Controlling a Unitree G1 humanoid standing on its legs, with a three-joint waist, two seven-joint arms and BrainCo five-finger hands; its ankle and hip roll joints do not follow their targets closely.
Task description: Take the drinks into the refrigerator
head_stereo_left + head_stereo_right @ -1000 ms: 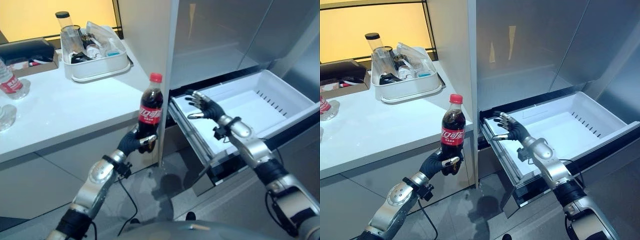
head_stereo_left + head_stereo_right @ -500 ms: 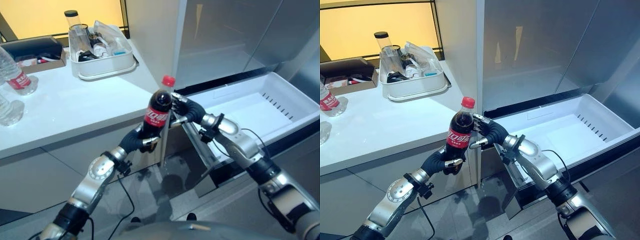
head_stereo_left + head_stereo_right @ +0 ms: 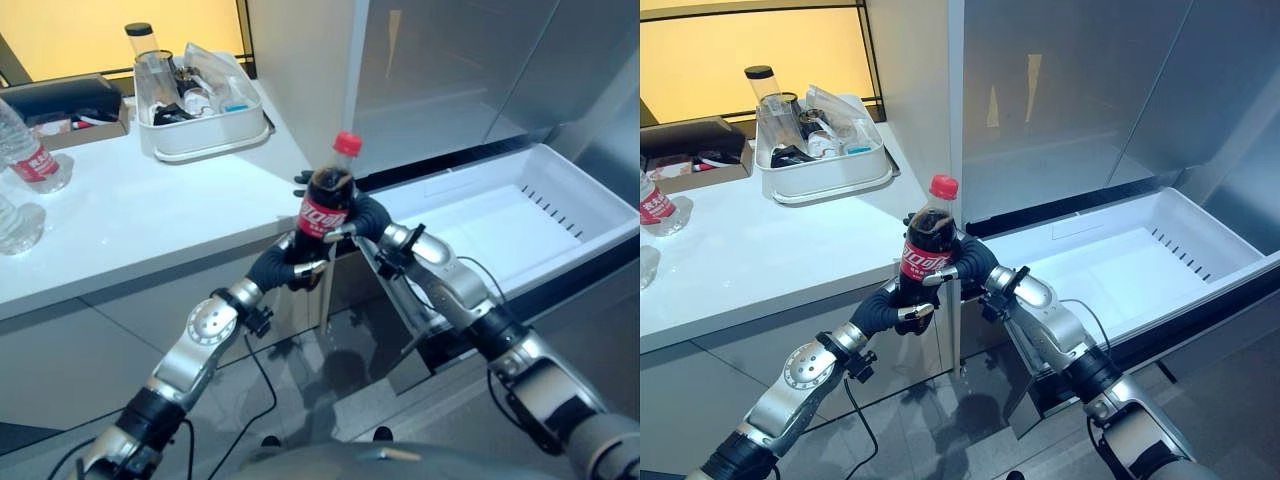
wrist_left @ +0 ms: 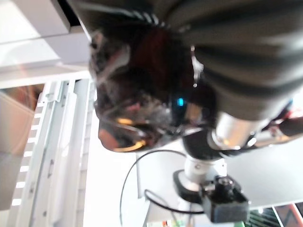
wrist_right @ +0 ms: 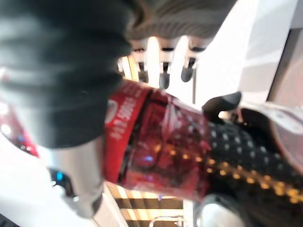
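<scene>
A cola bottle [image 3: 325,205] with a red cap and red label stands upright in the air in front of the counter's corner, left of the open refrigerator drawer [image 3: 560,190]. My left hand [image 3: 285,268] is curled round its base from below. My right hand [image 3: 365,215] reaches in from the drawer side and is open round the label, fingers behind the bottle and thumb in front. In the right wrist view the cola bottle [image 5: 156,142] lies across the palm, with the fingers [image 5: 163,71] past it. The cola bottle's dark base [image 4: 137,104] looms close in the left wrist view.
The white drawer is pulled out and empty, below the shut steel refrigerator doors [image 3: 450,70]. On the white counter [image 3: 130,220] stand a white bin [image 3: 200,130] of containers, two water bottles [image 3: 25,155] at the left edge and a black box [image 3: 55,98].
My right hand has swung from the drawer's rim over to the cola bottle and is still open round its label. My left hand has carried the bottle up and towards the refrigerator.
</scene>
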